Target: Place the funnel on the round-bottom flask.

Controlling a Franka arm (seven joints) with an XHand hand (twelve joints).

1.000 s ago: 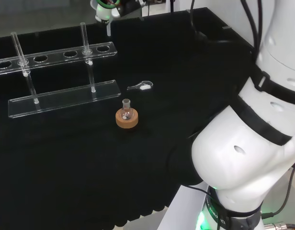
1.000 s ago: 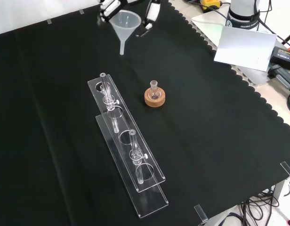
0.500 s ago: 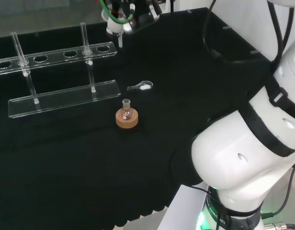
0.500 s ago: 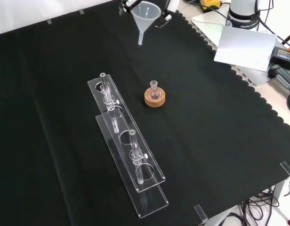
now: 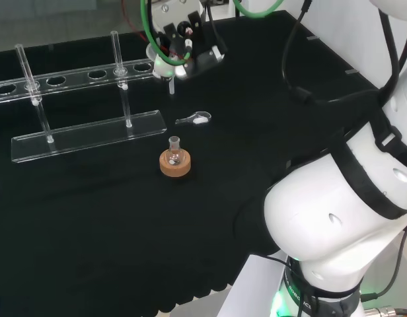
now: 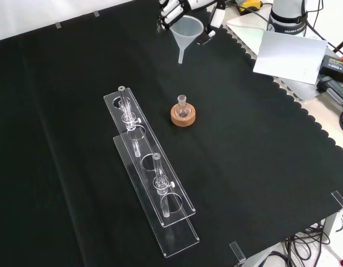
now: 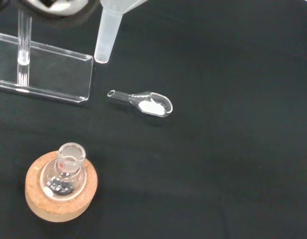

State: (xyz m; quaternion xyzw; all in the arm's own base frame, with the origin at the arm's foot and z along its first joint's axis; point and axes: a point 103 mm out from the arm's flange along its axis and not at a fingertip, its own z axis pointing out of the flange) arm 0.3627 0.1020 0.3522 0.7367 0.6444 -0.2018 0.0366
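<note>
1. The fingers [image 6: 170, 11] are curling around the rim of the clear plastic funnel [image 6: 186, 29], clamping it at the cone; the hand [image 5: 184, 39] is holding it upright, stem pointing down.
2. The funnel is hanging in the air above the worktop [image 6: 77, 67], touching nothing below. In the wrist view its stem tip [image 7: 101, 57] is sitting well apart from the flask's mouth.
3. Change noted: across the last second the hand has been carrying the funnel steadily from the far edge of the cloth toward the middle. In the front view it has shifted rightward and lower; in the head view it has come down past the rack's end.
4. The round-bottom flask [image 6: 182, 109] is standing upright on its cork ring [image 6: 183, 117], neck open and unobstructed, unmoved throughout.
5. A small glass scoop [image 5: 193, 119] holding white powder is lying between funnel and flask in the head view. A clear test-tube rack [image 6: 152, 183] is standing beside the flask.
6. Judgement: transport is under way and the gap is closing. Alignment of stem over neck and the descent are not yet done; the narrow neck is likely leaving little margin.
</note>
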